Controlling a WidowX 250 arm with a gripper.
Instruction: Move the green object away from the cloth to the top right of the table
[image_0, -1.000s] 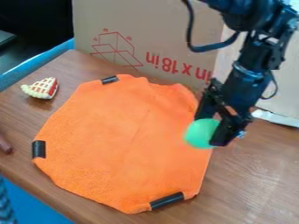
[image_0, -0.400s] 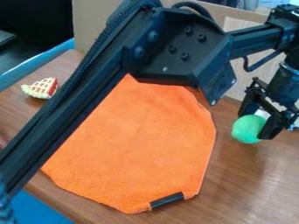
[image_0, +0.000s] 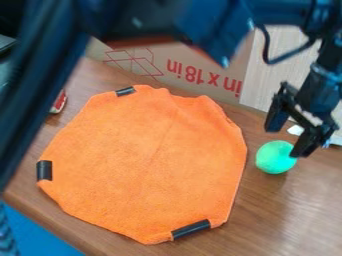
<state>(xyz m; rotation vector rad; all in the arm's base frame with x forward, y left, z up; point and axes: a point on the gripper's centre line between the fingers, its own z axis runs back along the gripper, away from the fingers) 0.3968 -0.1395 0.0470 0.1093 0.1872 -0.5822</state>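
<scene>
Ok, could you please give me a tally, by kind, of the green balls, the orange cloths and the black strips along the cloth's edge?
Green ball: 1
Orange cloth: 1
Black strips: 3
Total: 5

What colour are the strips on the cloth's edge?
The strips are black, on an orange cloth; best seen in the camera view.
</scene>
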